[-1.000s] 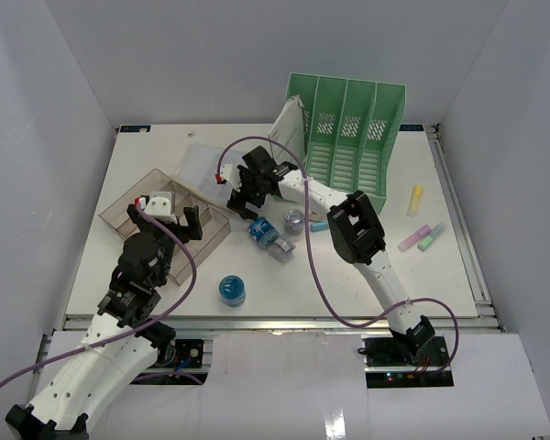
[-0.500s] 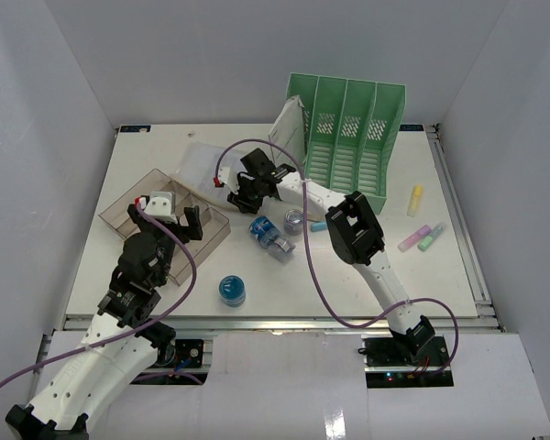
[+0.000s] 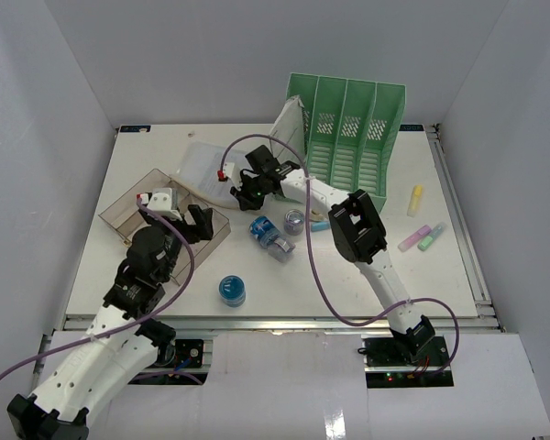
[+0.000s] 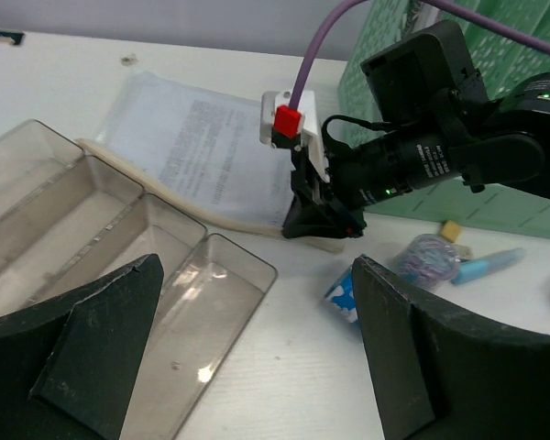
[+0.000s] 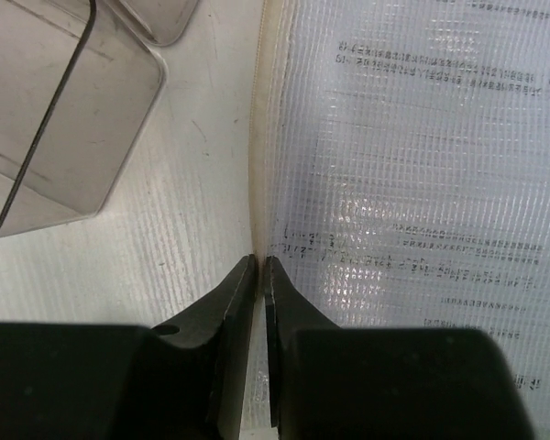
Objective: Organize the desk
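Right wrist: my right gripper point(image 5: 261, 260) pinches the document pouch point(image 5: 403, 183) by its cream edge, running straight ahead over the desk point(image 5: 202, 192).

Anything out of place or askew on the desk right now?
Yes. Highlighters lie scattered right of the green rack, a blue container lies tipped over on the desk, and a sheet leans crooked at the rack's left end. The right gripper is shut on the document pouch edge.

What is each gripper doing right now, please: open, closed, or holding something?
Left gripper: open, holding nothing.
Right gripper: shut on the cream edge of the document pouch.
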You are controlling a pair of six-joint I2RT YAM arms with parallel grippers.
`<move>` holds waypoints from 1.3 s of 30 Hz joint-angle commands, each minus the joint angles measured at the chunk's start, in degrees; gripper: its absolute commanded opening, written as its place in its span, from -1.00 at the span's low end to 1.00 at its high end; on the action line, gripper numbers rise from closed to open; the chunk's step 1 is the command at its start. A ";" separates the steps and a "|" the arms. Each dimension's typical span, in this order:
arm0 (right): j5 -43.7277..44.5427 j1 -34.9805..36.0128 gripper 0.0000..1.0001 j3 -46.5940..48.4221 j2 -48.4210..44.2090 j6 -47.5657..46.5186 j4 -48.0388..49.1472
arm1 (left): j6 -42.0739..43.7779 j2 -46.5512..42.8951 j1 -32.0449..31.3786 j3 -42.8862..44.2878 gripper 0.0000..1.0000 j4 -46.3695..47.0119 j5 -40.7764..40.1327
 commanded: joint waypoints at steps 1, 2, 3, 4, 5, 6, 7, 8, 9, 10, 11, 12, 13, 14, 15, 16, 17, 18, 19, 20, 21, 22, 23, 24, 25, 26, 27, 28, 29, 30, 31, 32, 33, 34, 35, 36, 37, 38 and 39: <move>-7.33 -1.80 -0.73 0.21 -6.68 4.73 -0.38 | -12.84 0.34 0.26 -1.59 0.89 -0.19 3.72; -7.84 -2.05 -0.73 0.09 -7.24 5.09 -0.19 | -14.83 0.53 0.32 -2.08 0.88 0.09 3.97; -8.27 -2.26 -0.74 -0.08 -7.89 5.48 0.03 | -17.17 0.75 0.32 -2.68 0.88 0.61 4.19; -8.59 -2.42 -0.74 -0.19 -8.44 5.78 0.25 | -19.33 1.07 0.32 -3.16 0.87 1.03 4.38; -8.64 -2.42 -0.75 -0.14 -8.72 5.83 0.48 | -21.07 1.68 0.32 -3.30 0.85 1.22 4.52; -8.78 -2.46 -0.75 -0.08 -9.02 5.95 0.66 | -23.05 2.24 0.32 -3.37 0.84 1.36 4.46; -9.05 -2.55 -0.75 0.01 -9.34 6.17 0.75 | -25.39 2.74 0.32 -3.33 0.83 1.40 4.11; -9.31 -2.60 -0.76 0.11 -9.62 6.43 0.88 | -27.55 3.28 0.32 -3.25 0.81 1.43 3.80; -9.55 -2.60 -0.76 0.23 -9.86 6.73 1.06 | -29.49 3.89 0.32 -3.13 0.79 1.43 3.56; -9.88 -2.64 -0.76 0.44 -10.03 7.02 1.19 | -30.80 4.50 0.36 -3.01 0.77 1.43 2.83; -10.20 -2.68 -0.77 0.64 -10.19 7.30 1.31 | -32.12 5.11 0.40 -2.88 0.76 1.43 2.10; -10.42 -2.74 -0.77 1.01 -10.27 7.52 1.33 | -34.01 5.88 0.41 -2.70 0.73 1.60 1.36; -10.67 -2.80 -0.78 1.33 -10.36 7.77 1.36 | -35.70 6.60 0.46 -2.52 0.71 1.82 0.73; -10.97 -2.85 -0.78 1.57 -10.45 8.06 1.40 | -37.12 7.23 0.56 -2.38 0.69 2.06 0.19; -11.19 -2.83 -0.78 1.72 -10.65 8.28 1.42 | -38.48 8.15 0.84 -2.25 0.68 2.59 0.25; -11.39 -2.80 -0.78 1.84 -10.89 8.48 1.42 | -39.82 9.17 1.20 -2.13 0.66 3.22 0.52; -11.53 -2.78 -0.78 1.86 -11.09 8.58 1.46 | -40.96 10.15 1.59 -2.03 0.66 3.87 0.99; -11.60 -2.78 -0.79 1.76 -11.32 8.61 1.53 | -42.01 11.48 2.35 -1.81 0.66 4.58 2.12; -11.67 -2.78 -0.79 1.63 -11.63 8.67 1.60 | -43.17 13.25 3.53 -1.45 0.66 5.34 3.81; -11.78 -2.85 -0.79 1.41 -11.96 8.71 1.71 | -44.19 15.16 5.40 -1.08 0.65 6.99 6.78; -11.89 -2.92 -0.79 1.19 -12.29 8.74 1.82 | -45.22 17.07 7.27 -0.72 0.64 8.64 9.74; -12.04 -2.99 -0.79 0.93 -12.60 8.83 1.93 | -46.16 19.08 9.27 -0.43 0.63 9.87 12.78; -12.22 -3.05 -0.79 0.64 -12.90 8.93 2.05 | -47.02 21.08 11.24 -0.18 0.60 10.85 15.63; -12.42 -3.13 -0.79 0.37 -13.24 8.95 2.13 | -47.71 22.67 12.75 0.15 0.58 11.73 17.41; -12.73 -3.19 -0.80 0.10 -13.45 9.06 2.18 | -48.30 24.27 14.77 0.37 0.56 13.00 20.12; -12.98 -3.21 -0.80 -0.11 -13.64 9.15 2.30 | -48.81 26.28 16.17 0.61 0.54 14.16 21.94; -13.11 -3.22 -0.80 -0.25 -13.90 9.28 2.38 | -49.16 28.16 16.92 0.87 0.54 15.63 22.87; -13.28 -3.22 -0.80 -0.46 -14.18 9.39 2.45 | -49.40 29.82 17.67 1.50 0.53 16.87 23.78; -13.54 -3.22 -0.80 -0.80 -14.40 9.44 2.58 | -49.61 31.83 18.49 2.52 0.53 17.39 24.72; -13.76 -3.22 -0.80 -1.12 -14.65 9.51 2.67 | -49.84 33.70 19.15 3.51 0.53 17.88 25.56; -13.93 -3.22 -0.80 -1.41 -14.94 9.63 2.73 | -50.07 35.39 19.62 4.44 0.53 18.35 26.26; -14.04 -3.22 -0.80 -1.71 -15.28 9.68 2.88 | -50.27 36.68 19.98 5.25 0.52 18.85 26.68; -14.18 -3.22 -0.80 -2.01 -15.59 9.72 3.01 | -50.49 37.90 20.33 6.05 0.52 19.33 27.05; -14.52 -3.22 -0.80 -2.30 -15.69 9.72 3.06 | -50.78 38.93 20.67 6.84 0.53 19.72 27.25; -14.74 -3.22 -0.80 -2.59 -15.82 9.72 3.15 | -50.97 39.93 20.95 7.62 0.52 20.03 27.44; -14.89 -3.23 -0.80 -2.86 -15.99 9.81 3.30 | -51.07 41.00 21.16 8.49 0.52 20.21 27.62; -15.30 -3.26 -0.80 -3.17 -16.16 10.05 3.40 | -51.34 42.26 21.44 9.51 0.52 20.38 27.83; -15.71 -3.30 -0.80 -3.48 -16.33 10.29 3.51 | -51.61 43.52 21.71 10.54 0.51 20.55 28.03; -15.86 -3.24 -0.80 -3.74 -16.43 10.47 3.59 | -51.86 44.24 22.02 11.07 0.51 20.65 28.14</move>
